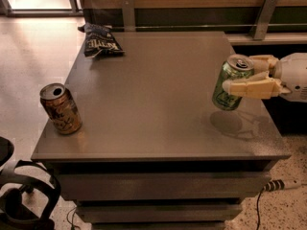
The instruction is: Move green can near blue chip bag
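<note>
1. Gripper [238, 74]: at the right edge of the table [158, 90], reaching in from the right, its two pale fingers closed around the green can.
2. Green can [231, 84]: held in the gripper, slightly tilted, clear of the tabletop; its shadow lies on the surface just below it. Position: right side of the table, mid-depth.
3. Blue chip bag [100, 41]: lying flat at the far left corner of the table, well apart from the green can.
4. Orange-brown can [61, 108]: upright at the near left edge; not part of the task.
5. Step in hand, as judged: the grasp and lift look done; the carry across the table is not yet made.
6. Next move, as judged: it calls for a diagonal traverse to the far left, keeping the can above the surface, then a level set-down just beside the bag without pressing on it, and release.
</note>
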